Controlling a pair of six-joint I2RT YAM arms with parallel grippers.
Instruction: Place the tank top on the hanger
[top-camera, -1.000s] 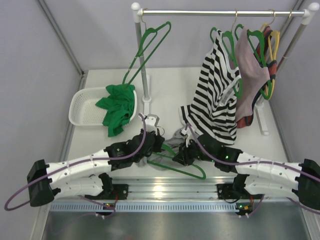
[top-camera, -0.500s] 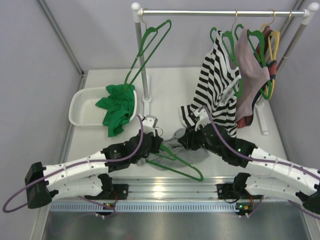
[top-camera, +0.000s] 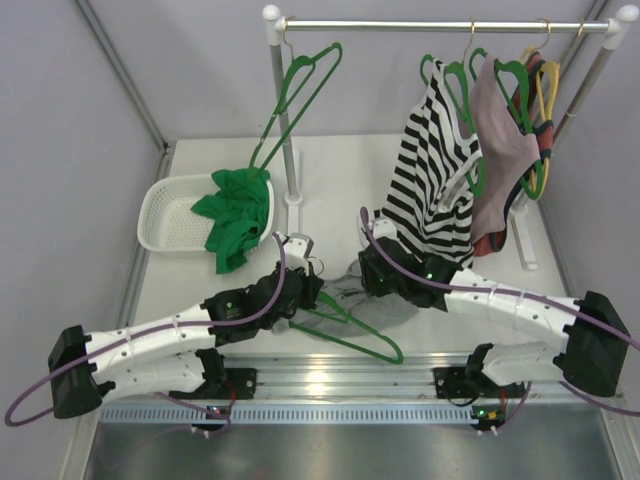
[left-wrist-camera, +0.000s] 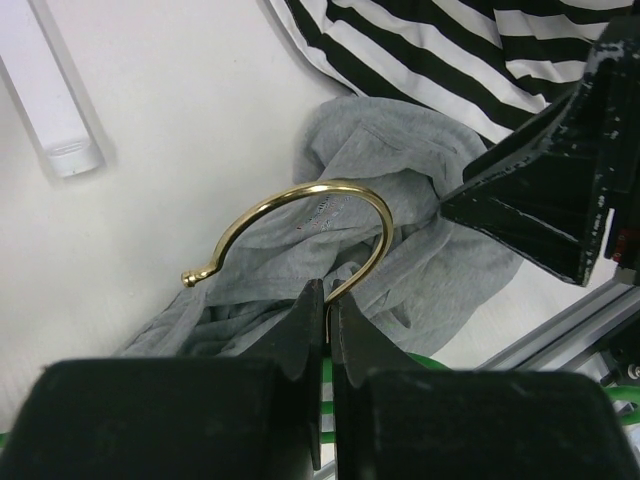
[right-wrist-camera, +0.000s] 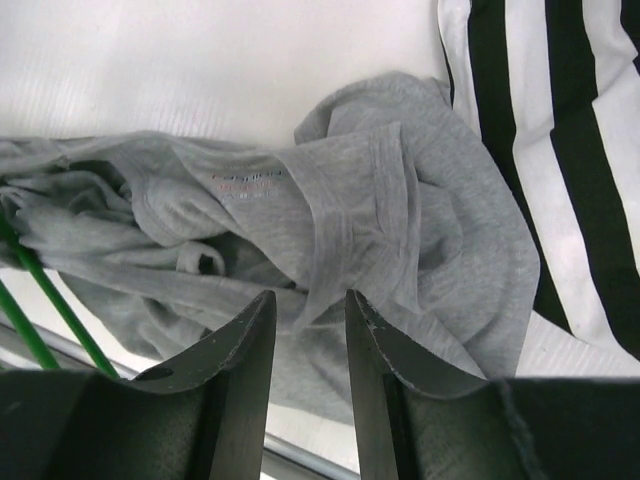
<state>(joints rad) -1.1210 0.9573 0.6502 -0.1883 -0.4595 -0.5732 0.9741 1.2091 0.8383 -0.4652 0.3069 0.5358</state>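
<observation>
Left pincer (left-wrist-camera: 325, 298): clamped shut on gold hook stem of hanger (left-wrist-camera: 340, 183). Right pincer (right-wrist-camera: 308, 298): narrowly parted, holding nothing, poised just over tank top (right-wrist-camera: 400, 230). Tank top: crumpled on bench (left-wrist-camera: 200, 100), beneath hook, touching hem of striped top (left-wrist-camera: 450, 50).

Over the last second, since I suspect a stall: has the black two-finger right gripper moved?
Yes. The right gripper has moved away from the near edge of the table, toward the hanging black-and-white striped top, over the light-grey tank top.
</observation>
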